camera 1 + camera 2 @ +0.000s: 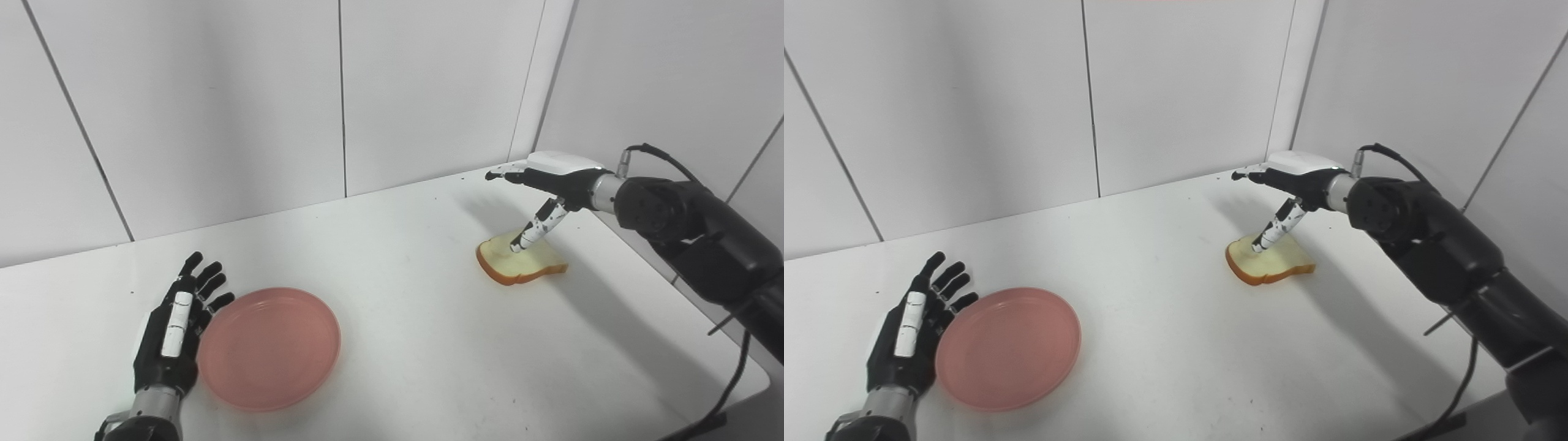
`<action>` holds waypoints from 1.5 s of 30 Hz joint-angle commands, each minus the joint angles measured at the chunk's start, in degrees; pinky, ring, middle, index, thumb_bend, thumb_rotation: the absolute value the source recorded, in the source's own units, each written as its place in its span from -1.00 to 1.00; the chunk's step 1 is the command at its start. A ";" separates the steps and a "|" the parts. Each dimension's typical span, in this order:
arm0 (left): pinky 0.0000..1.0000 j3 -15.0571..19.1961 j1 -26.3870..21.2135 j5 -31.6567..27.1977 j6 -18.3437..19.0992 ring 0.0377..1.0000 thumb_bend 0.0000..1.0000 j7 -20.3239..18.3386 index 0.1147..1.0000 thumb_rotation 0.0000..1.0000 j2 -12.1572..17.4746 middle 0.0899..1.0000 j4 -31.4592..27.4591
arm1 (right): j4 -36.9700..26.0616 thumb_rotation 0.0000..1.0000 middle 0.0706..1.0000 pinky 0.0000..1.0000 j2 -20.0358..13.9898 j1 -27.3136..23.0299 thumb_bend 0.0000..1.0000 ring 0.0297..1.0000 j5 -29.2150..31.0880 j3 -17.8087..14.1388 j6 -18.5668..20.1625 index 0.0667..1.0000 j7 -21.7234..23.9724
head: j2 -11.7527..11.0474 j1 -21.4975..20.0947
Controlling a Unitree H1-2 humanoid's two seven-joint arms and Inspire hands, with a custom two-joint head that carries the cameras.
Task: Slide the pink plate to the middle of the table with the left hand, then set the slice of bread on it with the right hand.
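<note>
A pink plate (269, 348) lies on the white table (404, 318) at the front left. My left hand (177, 324) rests open beside the plate's left rim, fingers straight and pointing away from me, touching or nearly touching the rim. A slice of bread (523, 262) with a brown crust lies flat at the right. My right hand (542, 184) hovers open above the bread, fingers stretched to the left and the thumb pointing down, its tip at the bread's top face. The plate holds nothing.
White panelled walls close off the table's far and right sides. The table's right edge runs under my right forearm (692, 239), and a black cable (729, 392) hangs off the front right corner.
</note>
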 commanded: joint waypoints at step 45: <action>0.48 -0.80 2.78 1.18 2.74 0.73 0.79 0.87 0.78 0.47 -1.22 0.70 0.56 | 10.15 -0.52 0.91 0.84 1.26 -8.43 1.00 0.87 -12.91 8.06 -7.48 0.88 9.06 | 0.22 1.82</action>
